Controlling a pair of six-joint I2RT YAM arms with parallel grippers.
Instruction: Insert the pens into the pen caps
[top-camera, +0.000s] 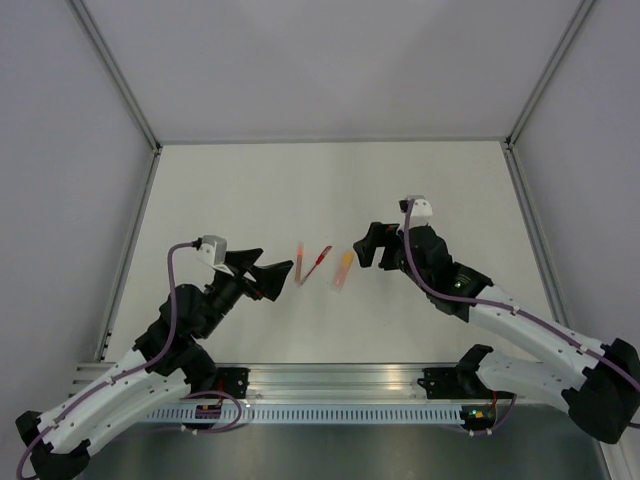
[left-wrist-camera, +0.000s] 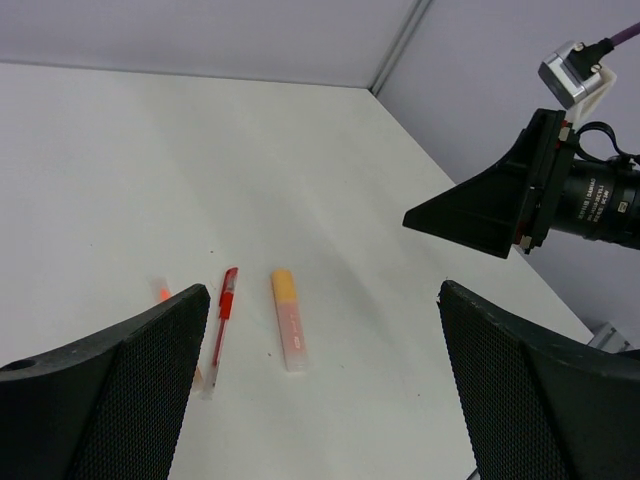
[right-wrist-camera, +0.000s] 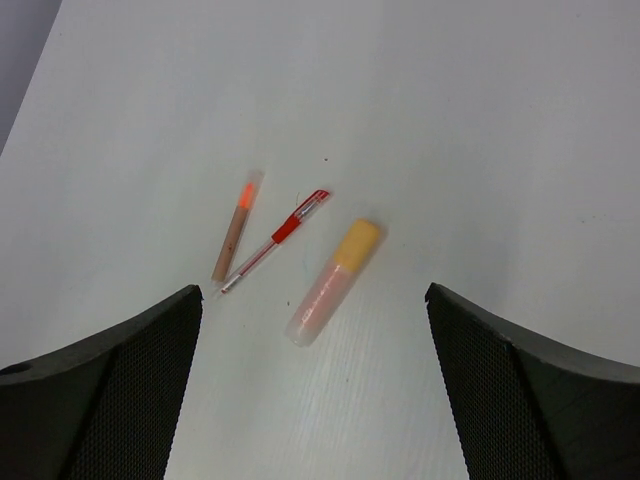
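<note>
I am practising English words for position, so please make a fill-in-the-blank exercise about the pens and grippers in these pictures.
1. ___ pens lie on the table.
2. The red pen lies ___ the thin orange pen and the thick orange-capped pen.
3. The left gripper and the right gripper are both ___ and empty.
Missing words: three; between; open.

End effector (right-wrist-camera: 312, 292) spread wide, orange-capped pink pen (right-wrist-camera: 335, 282) on white table (right-wrist-camera: 450, 120), red pen (right-wrist-camera: 275, 241) and thin brown pen (right-wrist-camera: 237, 228) beside
</note>
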